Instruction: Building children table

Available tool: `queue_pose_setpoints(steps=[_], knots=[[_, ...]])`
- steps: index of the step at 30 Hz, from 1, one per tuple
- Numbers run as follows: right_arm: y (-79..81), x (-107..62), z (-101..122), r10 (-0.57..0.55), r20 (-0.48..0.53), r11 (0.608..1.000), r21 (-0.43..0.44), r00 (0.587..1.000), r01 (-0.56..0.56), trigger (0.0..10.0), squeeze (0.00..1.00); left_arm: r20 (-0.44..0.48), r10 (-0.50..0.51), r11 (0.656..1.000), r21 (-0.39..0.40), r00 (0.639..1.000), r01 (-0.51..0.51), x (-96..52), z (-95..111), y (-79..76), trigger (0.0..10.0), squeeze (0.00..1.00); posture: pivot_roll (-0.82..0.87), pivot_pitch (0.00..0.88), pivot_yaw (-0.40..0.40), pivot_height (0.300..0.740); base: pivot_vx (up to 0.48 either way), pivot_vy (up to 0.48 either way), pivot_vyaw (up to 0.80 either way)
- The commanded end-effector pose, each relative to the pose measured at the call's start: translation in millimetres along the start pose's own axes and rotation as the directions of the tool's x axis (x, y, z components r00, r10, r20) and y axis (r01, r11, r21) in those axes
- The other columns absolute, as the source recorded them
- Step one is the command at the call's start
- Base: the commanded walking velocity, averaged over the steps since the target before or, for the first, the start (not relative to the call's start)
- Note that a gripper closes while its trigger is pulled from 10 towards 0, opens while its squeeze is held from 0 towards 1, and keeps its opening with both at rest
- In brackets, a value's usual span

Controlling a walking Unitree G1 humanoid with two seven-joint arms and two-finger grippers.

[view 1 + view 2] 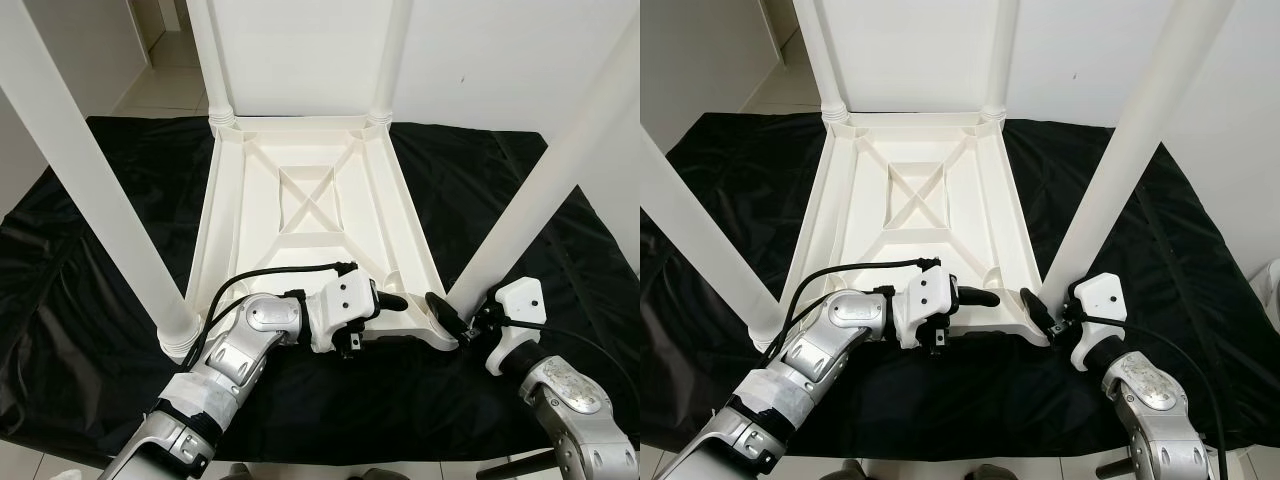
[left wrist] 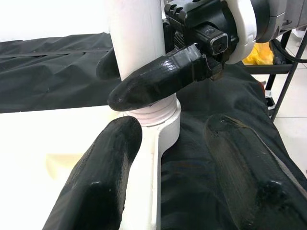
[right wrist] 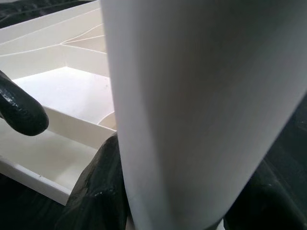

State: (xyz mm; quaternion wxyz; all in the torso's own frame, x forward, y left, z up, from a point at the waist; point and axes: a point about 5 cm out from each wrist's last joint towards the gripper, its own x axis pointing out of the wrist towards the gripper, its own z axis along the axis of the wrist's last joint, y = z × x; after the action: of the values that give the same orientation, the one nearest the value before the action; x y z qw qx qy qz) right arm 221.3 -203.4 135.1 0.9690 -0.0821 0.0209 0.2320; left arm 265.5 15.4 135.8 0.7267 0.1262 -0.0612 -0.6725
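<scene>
A white plastic children's table (image 1: 300, 215) lies upside down on a black sheet (image 1: 90, 260) spread over a work table, its four legs pointing up; the near-right leg (image 1: 545, 190) stands in its corner socket; the right gripper (image 1: 462, 318) is closed around the base of that leg, a black finger on each side of it; the left gripper (image 1: 392, 300) rests at the tabletop's near edge just beside that corner, its fingers (image 2: 103, 177) spread apart, one over the white rim and one over the sheet, holding nothing.
</scene>
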Motion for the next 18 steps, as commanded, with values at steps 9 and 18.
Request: queue_pose_setpoints(steps=[9,18], knots=[[0.0,3.9,0.2,-0.236,-0.002,0.971,0.022,0.972,0.236,10.0,0.0,-0.008,-0.003,1.0,0.015,1.0,0.003,-0.4,-0.6,-1.0,10.0,0.0,-0.08,0.0,-0.009,0.74,0.0,0.0,0.0],[30.2,13.8,1.3,-0.452,-0.014,0.871,0.209,0.892,0.444,10.0,0.0,-0.013,-0.009,1.0,0.016,1.0,0.009,-1.2,-1.5,-0.8,10.0,0.0,-0.09,0.0,0.002,0.74,0.0,0.0,0.0]])
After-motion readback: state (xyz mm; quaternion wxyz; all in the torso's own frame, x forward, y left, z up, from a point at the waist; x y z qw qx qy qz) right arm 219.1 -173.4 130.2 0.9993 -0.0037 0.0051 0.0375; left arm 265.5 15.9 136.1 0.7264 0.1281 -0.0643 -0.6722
